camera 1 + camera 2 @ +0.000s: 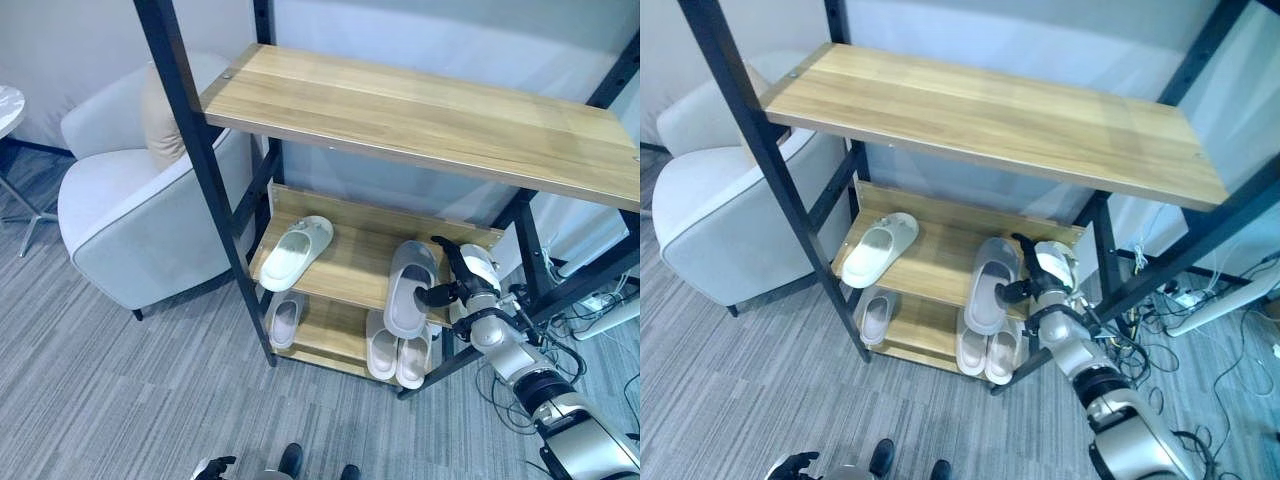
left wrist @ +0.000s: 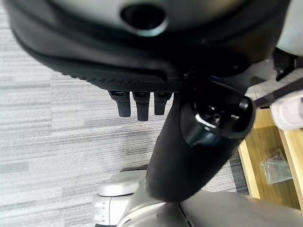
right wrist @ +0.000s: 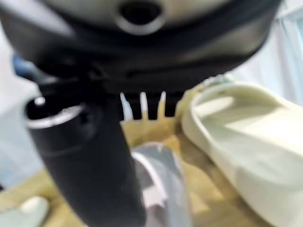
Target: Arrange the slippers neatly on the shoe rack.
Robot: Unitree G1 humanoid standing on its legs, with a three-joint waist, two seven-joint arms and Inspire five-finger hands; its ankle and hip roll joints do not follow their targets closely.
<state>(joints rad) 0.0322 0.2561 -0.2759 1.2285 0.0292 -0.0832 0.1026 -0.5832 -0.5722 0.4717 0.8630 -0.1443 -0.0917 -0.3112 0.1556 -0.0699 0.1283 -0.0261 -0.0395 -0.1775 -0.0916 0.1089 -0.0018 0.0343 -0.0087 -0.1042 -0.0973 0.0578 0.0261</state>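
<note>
Carpet [image 1: 120,400], grey and striped, lies nearest, under everything.

Left robot hand [image 2: 137,101]: hangs low over the carpet, fingers straight and loose, nothing in it.

Shoe rack [image 1: 420,115]: black metal frame with three wooden shelves, a wide bare top board and two lower ones.

Bottom shelf: a pale pair of slippers [image 1: 397,355] side by side at the right end, touching each other; a single grey slipper [image 1: 285,320] at the left end, beside the front post.

Middle shelf: a grey slipper [image 1: 410,288] at the right, its heel end overhanging the front edge; a cream slipper [image 1: 296,252] at the left, lying at a slant, well apart from the grey one.

Right robot hand [image 1: 452,285]: at the right end of the middle shelf, thumb inside the grey slipper's opening from the right, fingers raised and spread, not closed round it. The right wrist view shows a cream slipper just beside this hand.

Armchair [image 1: 140,210]: light grey, with a tan cushion [image 1: 160,120], left of the rack.

Cables [image 1: 600,300]: on the floor at the right.
</note>
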